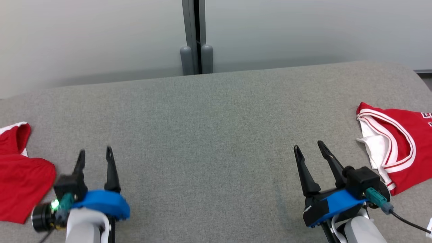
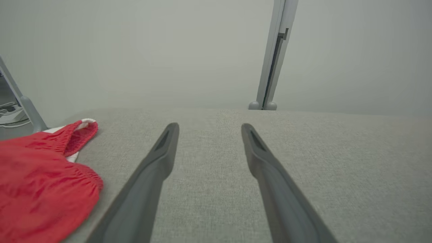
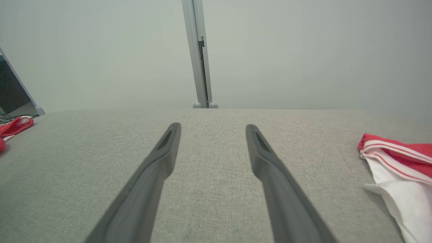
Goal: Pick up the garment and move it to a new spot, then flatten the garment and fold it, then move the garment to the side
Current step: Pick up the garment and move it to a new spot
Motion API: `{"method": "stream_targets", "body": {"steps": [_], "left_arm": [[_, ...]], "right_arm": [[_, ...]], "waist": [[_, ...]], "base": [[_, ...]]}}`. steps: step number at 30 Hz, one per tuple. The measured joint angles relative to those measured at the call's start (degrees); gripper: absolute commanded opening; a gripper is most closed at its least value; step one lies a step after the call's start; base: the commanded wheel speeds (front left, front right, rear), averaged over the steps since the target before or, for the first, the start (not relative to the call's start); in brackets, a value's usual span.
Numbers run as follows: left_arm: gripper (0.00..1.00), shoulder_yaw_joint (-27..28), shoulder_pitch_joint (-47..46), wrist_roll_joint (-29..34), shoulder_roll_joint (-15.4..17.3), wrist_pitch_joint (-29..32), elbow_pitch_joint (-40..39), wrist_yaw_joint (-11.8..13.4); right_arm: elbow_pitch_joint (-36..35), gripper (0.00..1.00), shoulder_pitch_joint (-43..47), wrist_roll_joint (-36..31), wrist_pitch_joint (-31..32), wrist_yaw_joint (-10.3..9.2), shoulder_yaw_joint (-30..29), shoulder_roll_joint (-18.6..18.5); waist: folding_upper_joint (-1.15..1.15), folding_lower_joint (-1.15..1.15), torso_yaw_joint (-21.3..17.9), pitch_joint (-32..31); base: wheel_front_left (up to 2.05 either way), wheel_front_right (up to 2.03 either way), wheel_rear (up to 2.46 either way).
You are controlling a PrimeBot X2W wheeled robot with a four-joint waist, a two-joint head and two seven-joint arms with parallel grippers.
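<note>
Both arms sit low over the grey table (image 1: 216, 111) and I've got nothing in hand. On the left gripper (image 1: 95, 150) the fingers are spread wide, with bare fabric between them. It's the same story on the right gripper (image 1: 308, 145), wide apart and empty.

The red garment (image 1: 20, 182) lies bunched just off the outer side of the left jaws, near but not touching. Off the outer side of the right jaws lies a red jersey (image 1: 401, 145) with white trim. Its white inside shows on the side nearest the jaws, and the rest runs past the frame edge.

I can't say for sure which of the two is my piece. My read is that the red garment is the one to pick up, since the jersey sits out at the table's side.

So here's how I'd play it:
- Swing the left jaws outward and come in low.
- Straddle the red edge nearest the fingertips and close on a good bite of cloth, not one thin layer.
- Lift until the hem hangs free, then carry it to the open stretch between the two grippers.
- Keep the right jaws away from the jersey so nothing drags.
</note>
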Motion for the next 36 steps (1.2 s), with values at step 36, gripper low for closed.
{"method": "stream_targets", "body": {"steps": [36], "left_arm": [[1.00,0.64,14.97,-2.30,-1.32,0.01,-6.81,3.59]], "right_arm": [[5.64,1.00,4.47,-1.01,0.01,0.00,3.81,0.00]], "waist": [[0.01,0.02,12.72,-5.99]], "base": [[0.00,0.00,0.00]]}}
